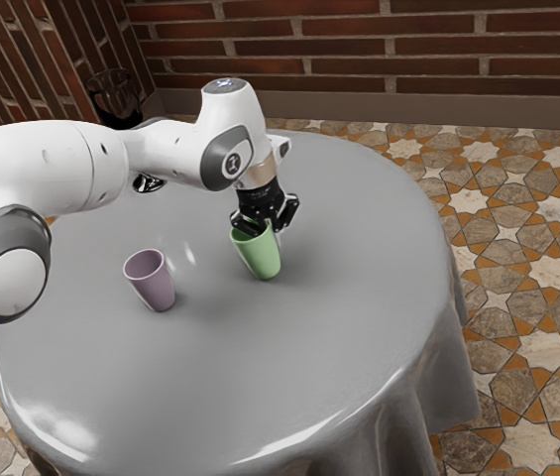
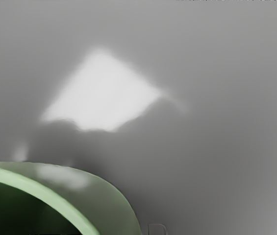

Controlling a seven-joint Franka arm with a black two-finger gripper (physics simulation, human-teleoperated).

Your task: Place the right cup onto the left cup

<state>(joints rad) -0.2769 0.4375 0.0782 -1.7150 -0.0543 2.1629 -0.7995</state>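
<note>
Here, the green cup (image 1: pixel 261 257) lies just below the open claw (image 1: pixel 269 227), its mouth slightly toward the exterior view's left.

We see a round surface (image 1: pixel 289 367) draped in glossy grey, its cloth hanging in folds over the edge (rather shiny, we notice, with bright glints). Behind stand reddish-brown brick walls (image 1: pixel 458 59) above a plain baseboard (image 1: pixel 408 111); star-patterned tiles (image 1: pixel 547 268) cover the floor.

It's a dining area (brick wall (image 1: pixel 309 48), draped table (image 1: pixel 329 337)).
</note>
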